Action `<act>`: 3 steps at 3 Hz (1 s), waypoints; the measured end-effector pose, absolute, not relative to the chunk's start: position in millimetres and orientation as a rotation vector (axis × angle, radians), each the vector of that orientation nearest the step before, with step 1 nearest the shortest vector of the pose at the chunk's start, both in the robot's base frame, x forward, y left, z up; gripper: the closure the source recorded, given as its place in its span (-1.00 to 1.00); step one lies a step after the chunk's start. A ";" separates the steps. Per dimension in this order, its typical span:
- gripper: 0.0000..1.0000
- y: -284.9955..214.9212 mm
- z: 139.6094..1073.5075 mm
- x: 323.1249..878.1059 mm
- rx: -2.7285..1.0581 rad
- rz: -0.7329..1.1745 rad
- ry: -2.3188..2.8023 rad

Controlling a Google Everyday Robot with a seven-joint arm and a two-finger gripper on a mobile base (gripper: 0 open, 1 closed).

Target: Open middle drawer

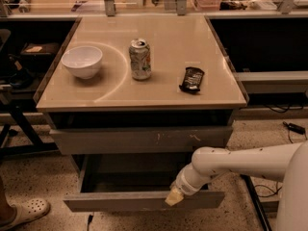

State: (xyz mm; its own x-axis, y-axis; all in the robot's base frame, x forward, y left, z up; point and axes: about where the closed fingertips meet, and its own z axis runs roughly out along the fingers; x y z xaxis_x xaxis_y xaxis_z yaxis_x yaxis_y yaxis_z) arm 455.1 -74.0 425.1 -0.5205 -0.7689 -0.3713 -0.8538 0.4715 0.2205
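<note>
The middle drawer (144, 201) is a wide grey drawer with a plain front. It stands pulled out toward me, below the taller scratched top drawer front (144, 139), which is partly open. Its smooth grey inside (130, 176) shows. My gripper (173, 197) is at the top edge of the middle drawer's front, right of centre, at the end of my white arm (231, 163) reaching in from the right. The lowest drawer is hidden under the middle one.
On the tan tabletop (144, 97) stand a white bowl (82, 61), a soda can (140, 58) and a dark snack bar (192, 79). A person's foot in a white clog (21, 213) is at the lower left. Cables (293, 127) lie on the floor at the right.
</note>
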 end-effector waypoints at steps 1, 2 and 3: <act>1.00 -78.0 425.1 451.0 -1.396 0.599 2.514; 1.00 -78.1 426.8 437.9 -1.377 0.637 2.527; 1.00 -78.0 427.4 424.2 -1.359 0.658 2.541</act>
